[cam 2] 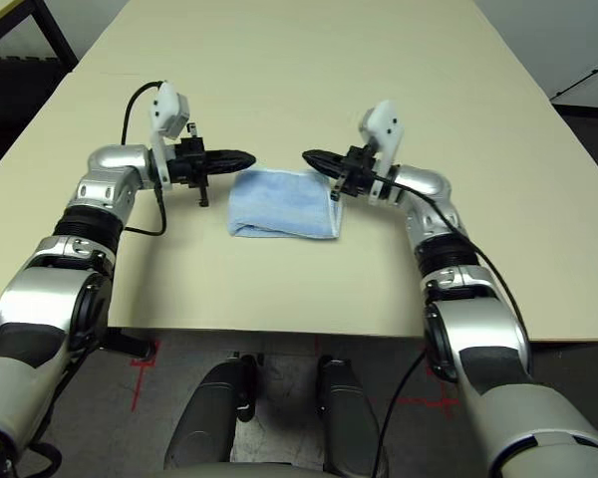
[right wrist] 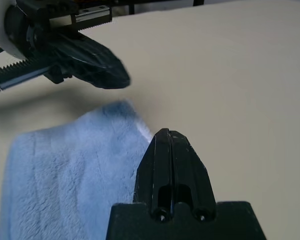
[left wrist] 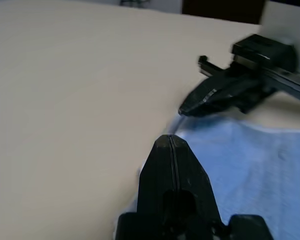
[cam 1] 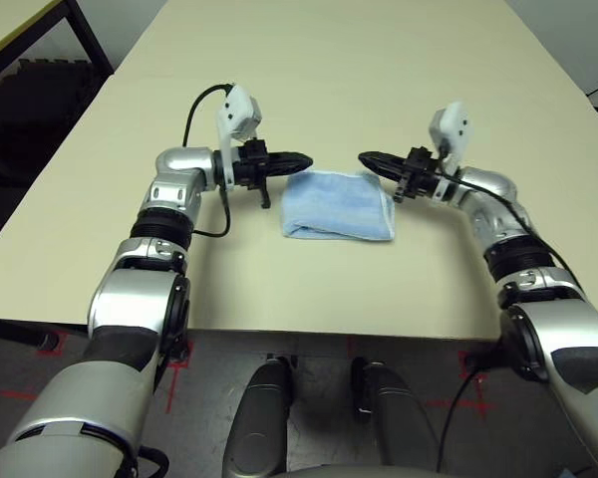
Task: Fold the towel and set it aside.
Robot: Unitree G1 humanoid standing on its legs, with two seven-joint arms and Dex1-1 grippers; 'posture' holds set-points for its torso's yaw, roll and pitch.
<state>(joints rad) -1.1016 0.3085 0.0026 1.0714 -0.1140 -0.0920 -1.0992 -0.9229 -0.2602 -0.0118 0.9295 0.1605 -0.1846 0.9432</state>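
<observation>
Towel (cam 1: 337, 206), one, pale blue, folded, lying near the counter's (cam 1: 259, 289) front edge, long axis roughly parallel to it. My left hand (cam 1: 310, 161) and right hand (cam 1: 362, 157), both clenched empty, sit at its far corners, neither clearly nearer.

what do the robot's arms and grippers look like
Both arms are silver with black bands at the joints and paler upper sections. The left gripper and right gripper are black, each with two tapering fingers. A white bracket rises by the left gripper, another by the right. Thin black cables run along both arms.
</observation>
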